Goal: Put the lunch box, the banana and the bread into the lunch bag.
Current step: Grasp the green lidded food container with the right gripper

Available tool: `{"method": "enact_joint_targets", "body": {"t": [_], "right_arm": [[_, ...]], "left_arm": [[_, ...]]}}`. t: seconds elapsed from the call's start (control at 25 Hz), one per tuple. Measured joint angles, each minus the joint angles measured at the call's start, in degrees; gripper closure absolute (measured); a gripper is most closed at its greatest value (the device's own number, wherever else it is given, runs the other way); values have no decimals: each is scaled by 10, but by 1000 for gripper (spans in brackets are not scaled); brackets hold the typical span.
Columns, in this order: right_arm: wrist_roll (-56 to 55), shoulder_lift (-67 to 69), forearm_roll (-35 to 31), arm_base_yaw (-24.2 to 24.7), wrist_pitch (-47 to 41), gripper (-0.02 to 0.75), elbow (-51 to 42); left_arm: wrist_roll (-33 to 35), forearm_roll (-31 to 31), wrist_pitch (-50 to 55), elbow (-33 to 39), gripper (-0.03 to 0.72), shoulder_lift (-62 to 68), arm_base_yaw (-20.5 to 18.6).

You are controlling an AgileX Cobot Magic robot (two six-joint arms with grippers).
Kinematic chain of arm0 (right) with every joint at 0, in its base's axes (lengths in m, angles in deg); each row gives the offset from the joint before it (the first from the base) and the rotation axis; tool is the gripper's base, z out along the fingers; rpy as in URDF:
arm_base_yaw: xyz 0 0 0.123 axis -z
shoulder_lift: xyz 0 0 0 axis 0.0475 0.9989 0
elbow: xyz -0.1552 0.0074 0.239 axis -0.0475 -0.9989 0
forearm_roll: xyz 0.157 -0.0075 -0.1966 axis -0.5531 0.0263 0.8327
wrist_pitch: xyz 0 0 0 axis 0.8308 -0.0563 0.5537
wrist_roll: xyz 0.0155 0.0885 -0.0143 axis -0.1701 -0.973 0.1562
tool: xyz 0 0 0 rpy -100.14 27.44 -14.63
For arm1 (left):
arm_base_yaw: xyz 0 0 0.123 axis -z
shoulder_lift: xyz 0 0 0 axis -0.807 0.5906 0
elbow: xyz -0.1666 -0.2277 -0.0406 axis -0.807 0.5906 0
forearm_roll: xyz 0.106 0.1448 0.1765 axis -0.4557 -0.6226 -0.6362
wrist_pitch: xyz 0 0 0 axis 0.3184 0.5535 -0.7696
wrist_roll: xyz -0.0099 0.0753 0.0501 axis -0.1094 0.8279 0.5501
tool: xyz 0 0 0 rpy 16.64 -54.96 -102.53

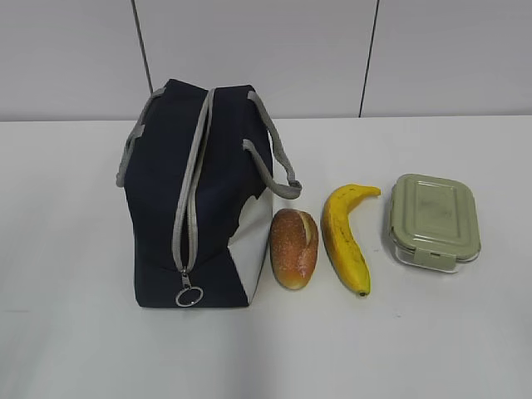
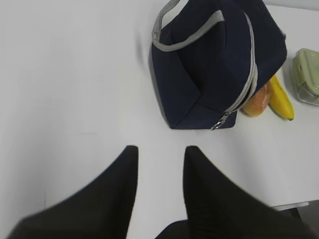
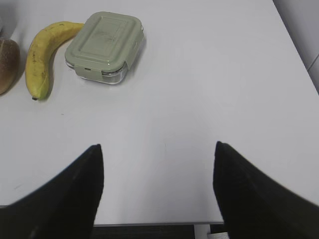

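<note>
Toward the left half of the white tabletop the lunch bag is seen standing upright, its grey zipper run shut along the middle and the metal ring pull resting at the end nearest the front edge; the grey handles are spread to either side, and the white side panel is turned toward the food. Just beside that panel the bread is laid, the pale split along its top visible. The banana is placed just beside the bread on the right, its curve bowed toward the roll and one dark tip pointed to the front edge. Further right, near the banana's upper end, the lunch box is set flat with its sage-green lid clipped on. All three items are found outside the bag. Near the front edge, the left hand is held above bare tabletop in front of the bag's zipper end, its fingers set narrowly apart and nothing between them. The right hand is held wide apart over bare tabletop toward the front right corner, well apart from the lunch box, and nothing is gripped.
</note>
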Motion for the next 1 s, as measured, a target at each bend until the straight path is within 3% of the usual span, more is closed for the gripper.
{"method": "enact_joint_targets", "body": {"t": [1.0], "right_arm": [[0,0,0,0,0,209,0]], "left_arm": [[0,12,23,-264,446,458,129]]}}
